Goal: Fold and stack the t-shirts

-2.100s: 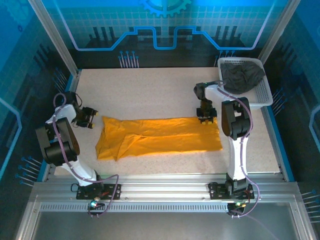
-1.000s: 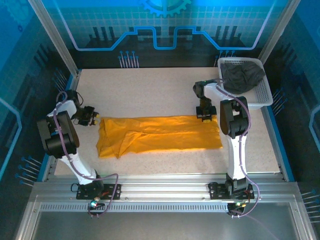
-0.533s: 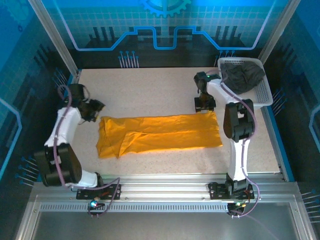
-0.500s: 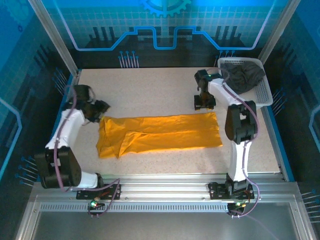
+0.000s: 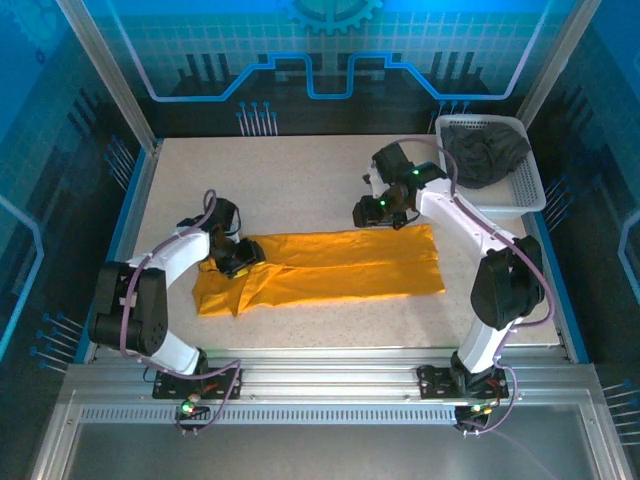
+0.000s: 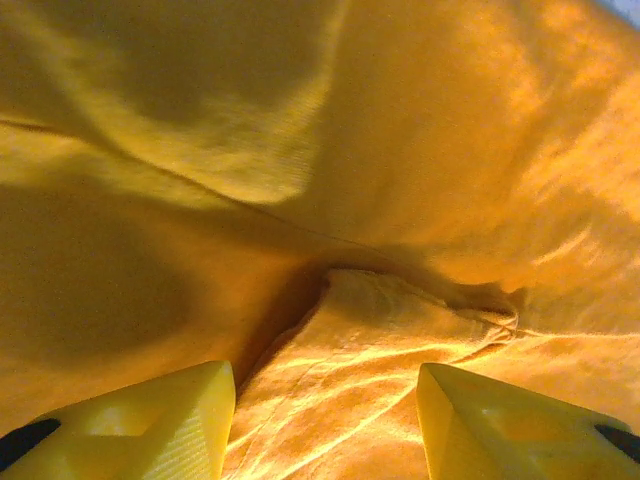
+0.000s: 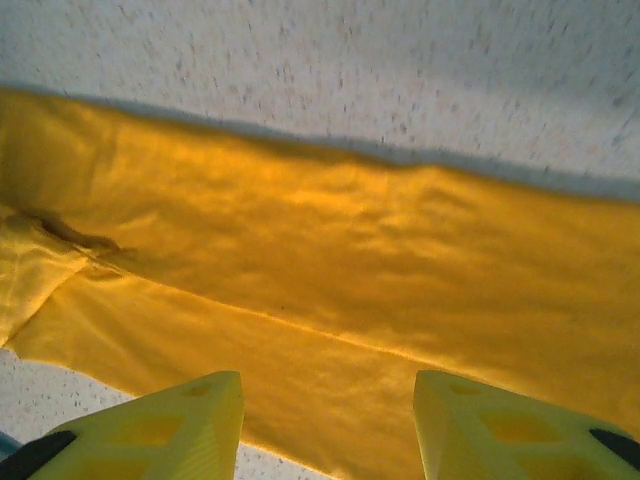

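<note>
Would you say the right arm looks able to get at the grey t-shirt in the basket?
Probably yes: the grey t-shirt lies uncovered in the open basket beside that arm, and the right gripper holds nothing.

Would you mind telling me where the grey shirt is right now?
In the top view, the grey shirt lies bunched in the basket at the table's far right corner, right of the right gripper.

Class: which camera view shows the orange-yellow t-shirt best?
The top external view: the whole orange-yellow t-shirt lies there as one long folded strip. The left wrist view catches close-up creases; the right wrist view, a stretch along one edge.
</note>
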Robot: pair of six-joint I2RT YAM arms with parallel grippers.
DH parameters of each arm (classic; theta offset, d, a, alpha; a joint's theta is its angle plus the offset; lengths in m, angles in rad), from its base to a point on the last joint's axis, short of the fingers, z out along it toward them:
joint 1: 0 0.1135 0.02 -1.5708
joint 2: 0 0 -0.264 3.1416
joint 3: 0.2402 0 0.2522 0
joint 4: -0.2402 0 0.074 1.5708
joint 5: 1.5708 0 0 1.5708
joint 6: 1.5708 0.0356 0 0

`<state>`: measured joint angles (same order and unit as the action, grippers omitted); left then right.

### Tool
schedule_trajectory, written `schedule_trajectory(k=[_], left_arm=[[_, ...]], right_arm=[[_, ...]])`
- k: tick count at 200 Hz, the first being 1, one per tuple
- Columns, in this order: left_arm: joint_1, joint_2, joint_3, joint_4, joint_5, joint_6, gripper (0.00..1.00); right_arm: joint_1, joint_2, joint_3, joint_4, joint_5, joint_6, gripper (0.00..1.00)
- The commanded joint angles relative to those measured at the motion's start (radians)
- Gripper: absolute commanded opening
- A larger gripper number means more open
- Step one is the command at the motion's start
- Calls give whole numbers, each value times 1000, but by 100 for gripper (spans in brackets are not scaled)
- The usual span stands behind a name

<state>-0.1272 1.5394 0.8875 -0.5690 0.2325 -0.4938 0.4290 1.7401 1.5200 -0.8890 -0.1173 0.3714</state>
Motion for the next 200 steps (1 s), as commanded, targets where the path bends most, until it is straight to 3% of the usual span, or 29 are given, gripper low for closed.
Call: schedule_trajectory(k=[1,28,53,72,116,122,131,143,161,174,200], left_arm=[[-35,33,1,29,-8,48,51],[-54,26,-10,40,-44,23,39],[-70,-5,-4,19,-70,-4,20],[-83,-46,-2,-13,-90,-46,0],[-107,-122,-25,-62,-117,-76,0],[-107,-133,-28,-67,-144,-72,11],[-106,-140,-28,-72,-179,-60,40],[-94,-121,-15,-69,-193,-39,52],[-51,-63,-13,-20,-131,-17,58],[-3,-26,-44,75,-29,-7,59],[34,6,-88,197,84,48,57]], right_arm=[[6,-42,-30,22,-41,28,49],[7,-42,-32,21,-44,27,49],[7,-33,-22,16,-40,26,48],[7,-30,-21,18,-39,30,47],[7,-31,-31,28,-39,34,47],[6,-33,-32,30,-42,34,47],[6,-34,-35,32,-47,34,47],[9,-36,-39,33,-56,31,47],[15,-49,-50,46,-72,22,47],[19,-67,-64,67,-100,15,47],[16,-102,-112,144,-262,9,48]])
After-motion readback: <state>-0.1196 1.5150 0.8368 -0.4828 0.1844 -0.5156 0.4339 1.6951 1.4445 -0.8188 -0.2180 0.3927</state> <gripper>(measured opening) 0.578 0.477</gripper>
